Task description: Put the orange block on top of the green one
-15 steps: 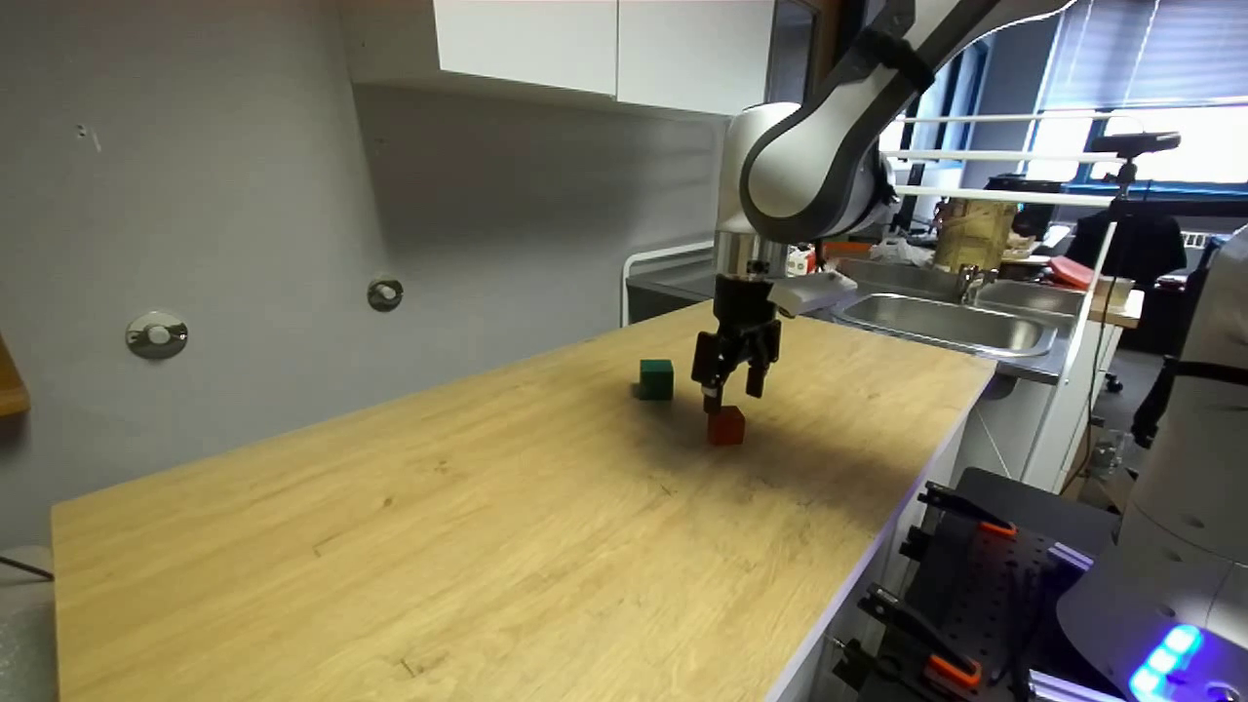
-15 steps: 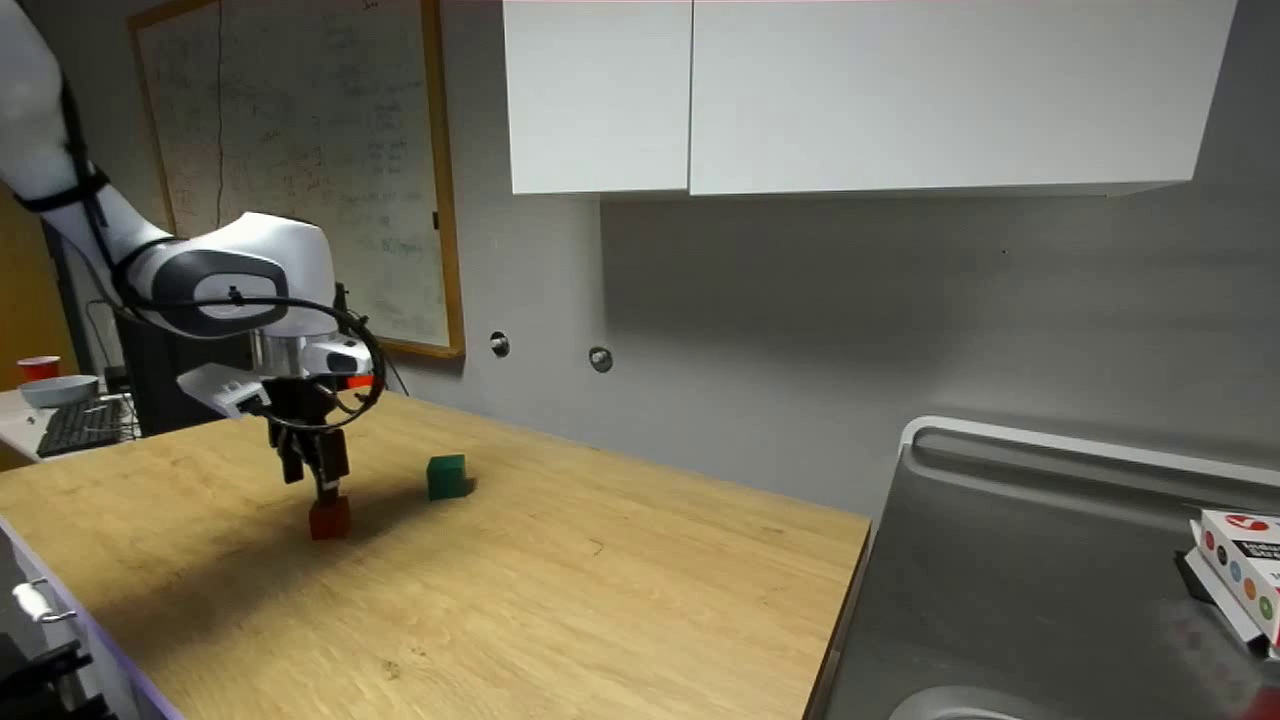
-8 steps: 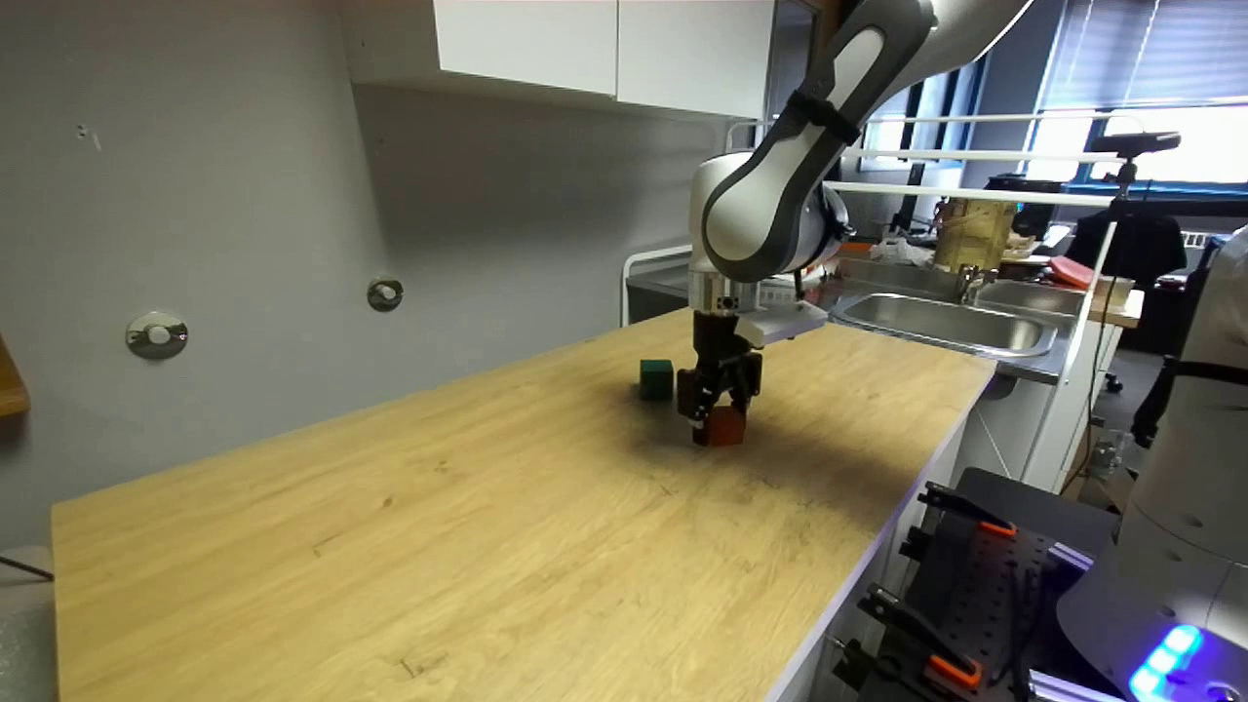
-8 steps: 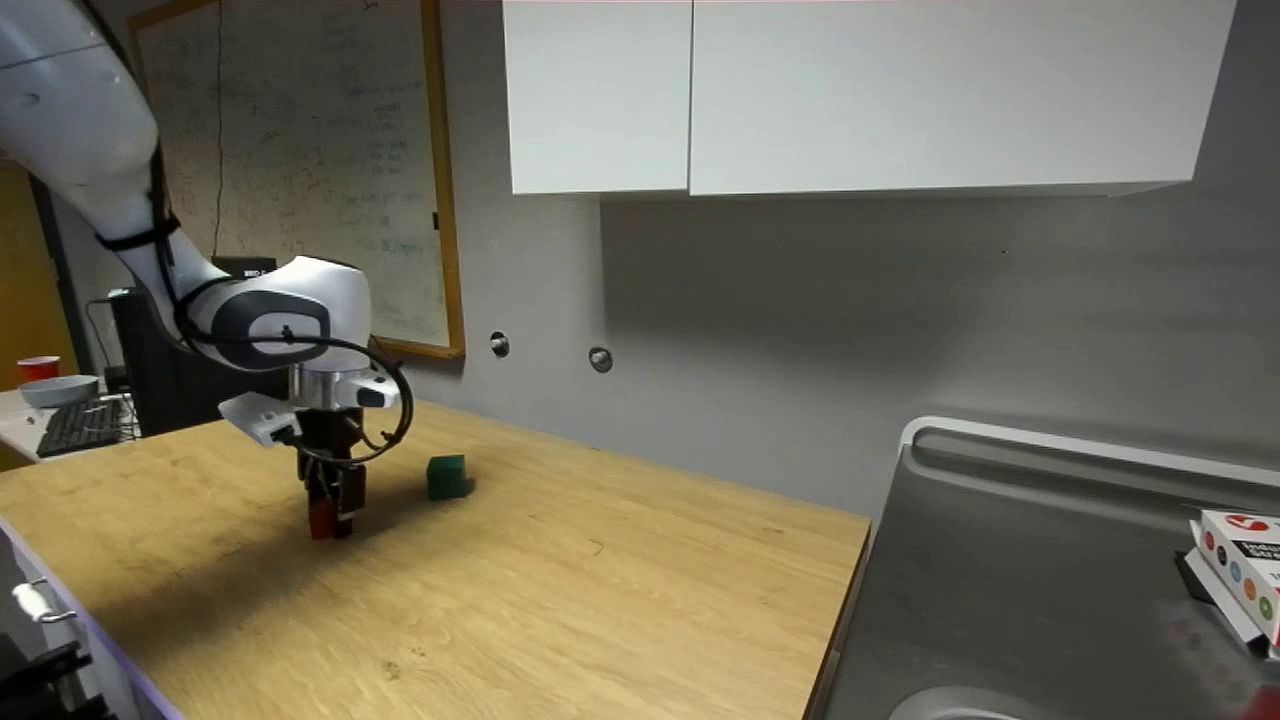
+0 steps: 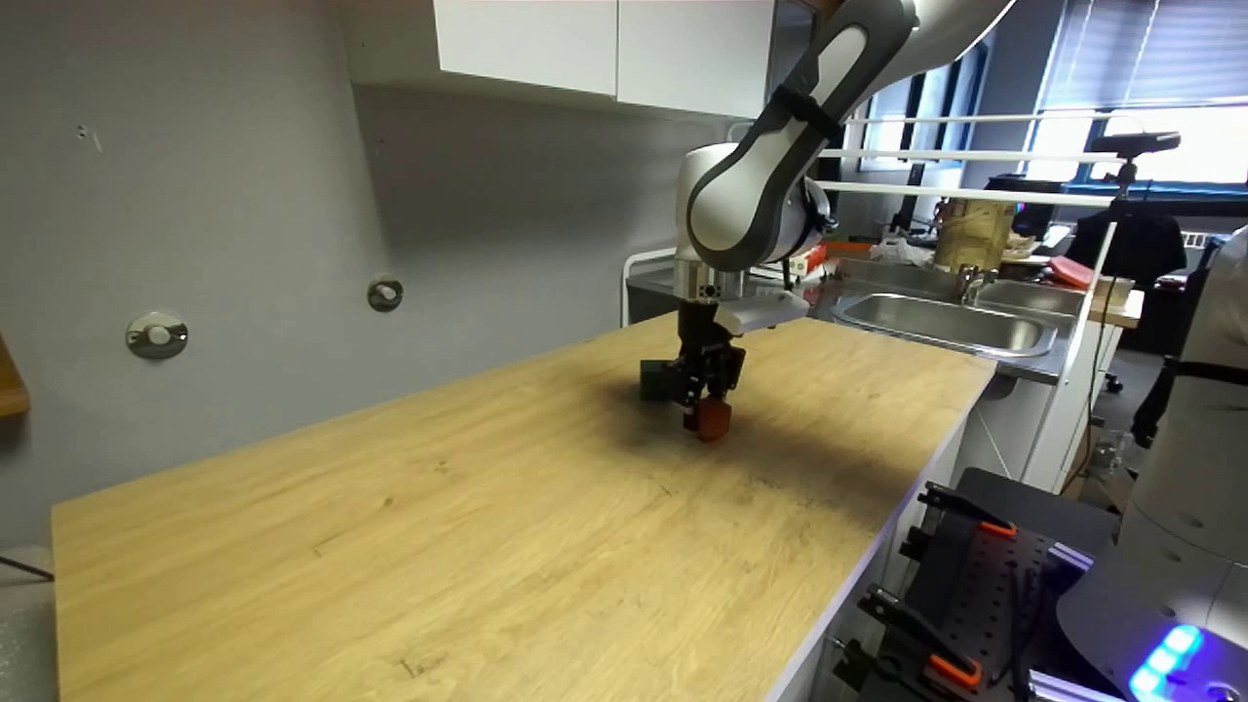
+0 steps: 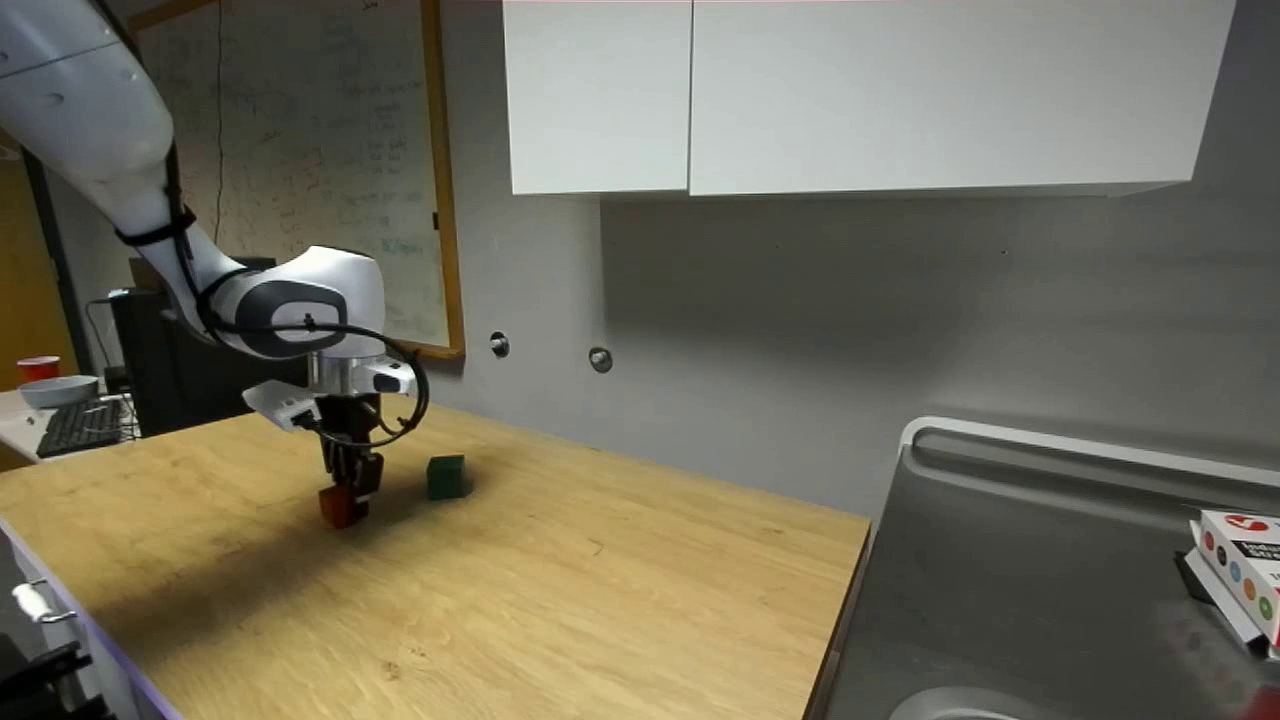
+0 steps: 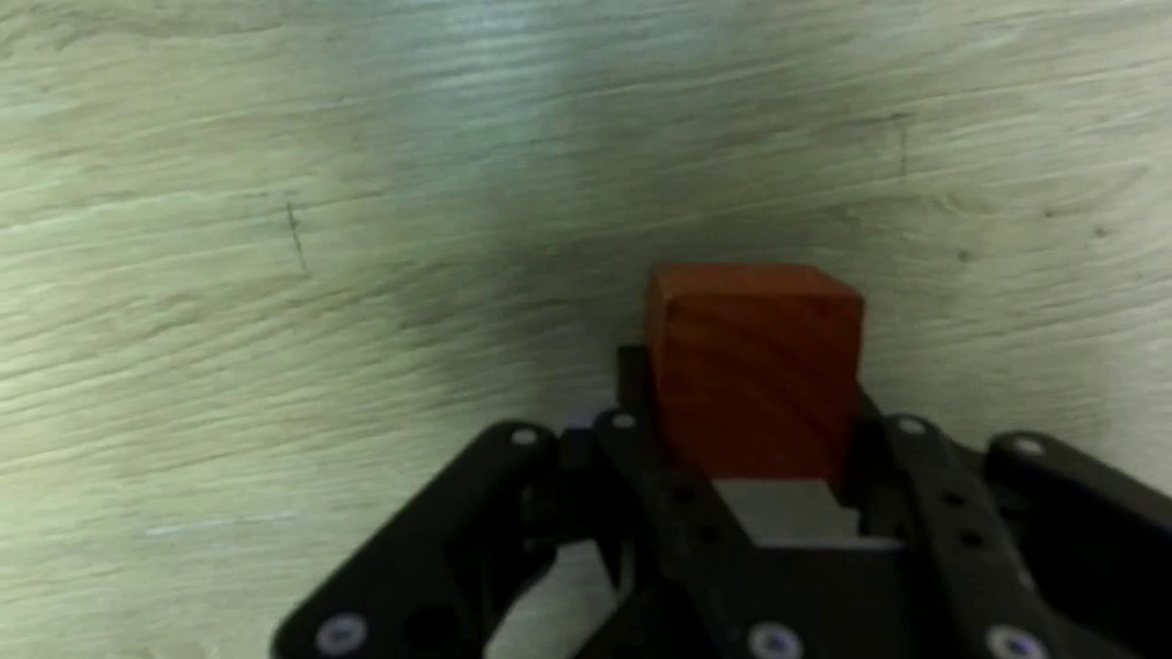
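Jaws closed on orange block (image 7: 755, 375), low at desk (image 5: 439, 546) (contact unclear), near-right of green block (image 5: 653, 381) in an exterior view. Risk: carried too low, could knock green block away.

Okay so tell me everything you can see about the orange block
The orange block is a plain reddish-orange cube; faint darker streaks on one face suggest painted wood. The wrist view shows that face nearly full, plus a narrow strip of another. The pincer is shut on it, holding two opposite sides. Whether its underside clears the tabletop is hard to tell. It is apart from the green block, not on top.
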Robot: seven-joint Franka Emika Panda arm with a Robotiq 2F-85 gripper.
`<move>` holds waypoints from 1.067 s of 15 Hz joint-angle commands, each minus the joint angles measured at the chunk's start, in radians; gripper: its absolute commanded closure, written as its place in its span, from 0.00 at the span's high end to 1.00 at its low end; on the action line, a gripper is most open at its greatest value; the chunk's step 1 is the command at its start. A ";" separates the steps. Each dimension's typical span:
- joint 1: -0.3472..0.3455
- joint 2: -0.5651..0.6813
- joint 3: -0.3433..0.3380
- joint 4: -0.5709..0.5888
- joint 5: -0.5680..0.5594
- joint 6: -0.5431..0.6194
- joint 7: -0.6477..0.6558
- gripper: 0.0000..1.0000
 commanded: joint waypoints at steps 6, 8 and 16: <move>0.008 -0.026 -0.014 0.186 -0.135 -0.151 0.054 0.18; 0.004 -0.015 -0.016 0.234 -0.141 -0.179 0.048 0.18; -0.013 0.078 -0.030 0.363 -0.121 -0.228 0.021 0.18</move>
